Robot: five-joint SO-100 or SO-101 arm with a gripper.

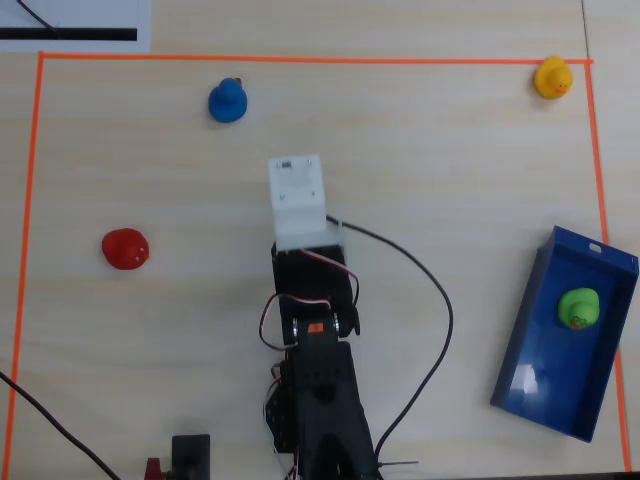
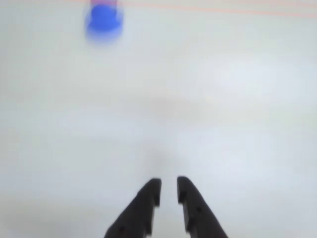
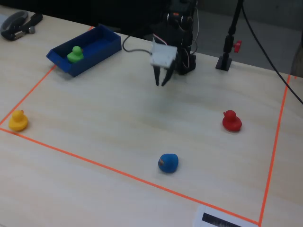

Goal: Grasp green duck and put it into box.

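The green duck (image 1: 579,307) sits inside the dark blue box (image 1: 552,388), near its far end at the right of the overhead view. In the fixed view the duck (image 3: 75,53) is in the box (image 3: 94,57) at the upper left. My gripper (image 3: 161,83) hangs over bare table near the middle, well apart from the box. In the wrist view its black fingers (image 2: 169,184) stand almost together with a thin gap and nothing between them. The white wrist housing (image 1: 297,200) hides the fingers in the overhead view.
A blue duck (image 1: 228,101) lies ahead of the gripper and shows in the wrist view (image 2: 103,21). A red duck (image 1: 126,248) and a yellow duck (image 1: 552,77) stand inside the orange tape border (image 1: 300,59). A black cable (image 1: 430,300) loops beside the arm.
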